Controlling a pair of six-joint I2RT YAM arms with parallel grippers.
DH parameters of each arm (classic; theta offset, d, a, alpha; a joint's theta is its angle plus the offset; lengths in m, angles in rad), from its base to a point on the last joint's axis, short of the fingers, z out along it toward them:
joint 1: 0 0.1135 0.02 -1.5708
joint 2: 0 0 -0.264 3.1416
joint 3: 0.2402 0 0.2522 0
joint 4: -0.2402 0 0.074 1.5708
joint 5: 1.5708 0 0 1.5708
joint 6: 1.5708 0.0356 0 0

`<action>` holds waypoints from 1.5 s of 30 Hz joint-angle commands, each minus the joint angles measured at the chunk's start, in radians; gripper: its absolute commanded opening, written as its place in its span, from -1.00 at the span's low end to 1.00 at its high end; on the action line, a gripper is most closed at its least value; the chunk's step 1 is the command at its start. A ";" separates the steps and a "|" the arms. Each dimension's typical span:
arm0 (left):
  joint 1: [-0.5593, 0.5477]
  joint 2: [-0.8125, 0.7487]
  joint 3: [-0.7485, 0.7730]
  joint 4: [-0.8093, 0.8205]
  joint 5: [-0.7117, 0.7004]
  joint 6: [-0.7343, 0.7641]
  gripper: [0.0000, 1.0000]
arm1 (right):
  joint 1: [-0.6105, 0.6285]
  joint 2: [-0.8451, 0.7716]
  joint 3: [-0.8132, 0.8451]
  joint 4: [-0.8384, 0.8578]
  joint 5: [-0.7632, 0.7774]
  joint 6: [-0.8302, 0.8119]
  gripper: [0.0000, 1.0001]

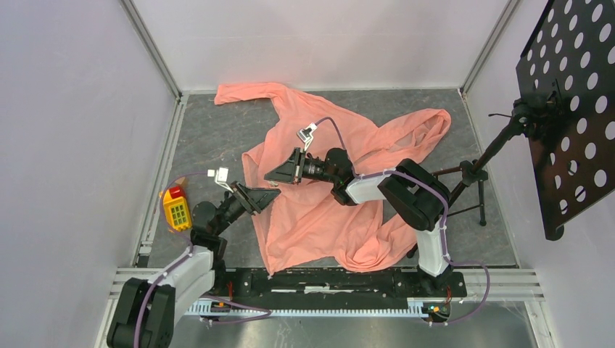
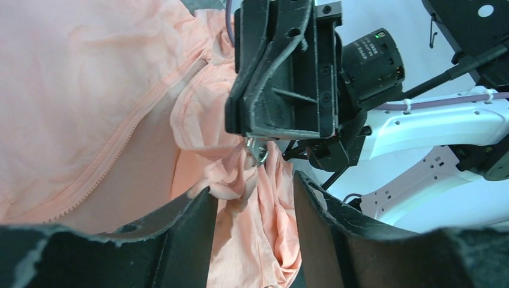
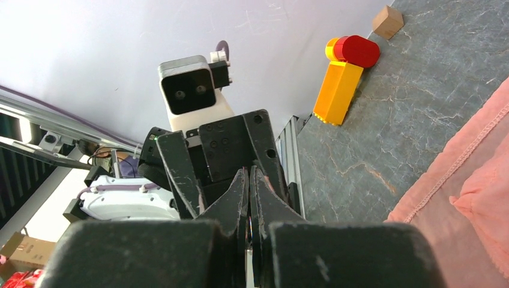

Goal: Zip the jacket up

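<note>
The salmon-pink jacket [image 1: 319,210] lies crumpled and open on the grey table, hood and a sleeve toward the back. Its zipper teeth [image 2: 114,156] run along one front edge. My right gripper [image 1: 270,176] is shut on the small metal zipper pull [image 2: 259,150] at the jacket's left front edge, with fabric hanging bunched below it. In the right wrist view its fingers [image 3: 249,180] are pressed together. My left gripper [image 1: 273,193] is open just below and facing it. Its fingertips [image 2: 198,207] stand either side of the bunched fabric [image 2: 240,180] under the pull.
A yellow toy with a red top [image 1: 176,208] stands at the table's left edge; it also shows in the right wrist view [image 3: 342,81] beside a small wooden block [image 3: 387,22]. A black perforated panel on a stand [image 1: 573,109] stands at the right. Walls enclose the table.
</note>
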 commanded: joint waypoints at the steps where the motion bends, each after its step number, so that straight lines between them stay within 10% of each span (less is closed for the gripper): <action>1: -0.008 -0.081 -0.055 -0.088 -0.002 0.050 0.07 | 0.000 0.008 0.007 0.068 -0.012 0.012 -0.99; 11: -0.025 -0.019 -0.055 -0.024 0.010 0.039 -0.14 | 0.001 -0.002 -0.001 0.067 -0.007 0.012 -0.99; 21: -0.040 0.035 -0.075 0.063 -0.019 0.016 -0.80 | 0.008 -0.008 -0.015 0.050 -0.005 -0.012 -0.99; 28: -0.042 -0.100 -0.068 -0.123 -0.042 0.098 -0.91 | 0.052 -0.036 0.046 -0.267 0.041 -0.278 -0.99; 39: -0.043 -0.207 -0.053 -0.521 -0.154 0.119 -0.95 | 0.151 -0.009 0.326 -0.815 0.080 -0.666 -0.66; 45: -0.043 -0.179 -0.106 -0.337 -0.110 0.145 -0.95 | 0.107 -0.070 0.311 -0.828 0.016 -0.708 -0.04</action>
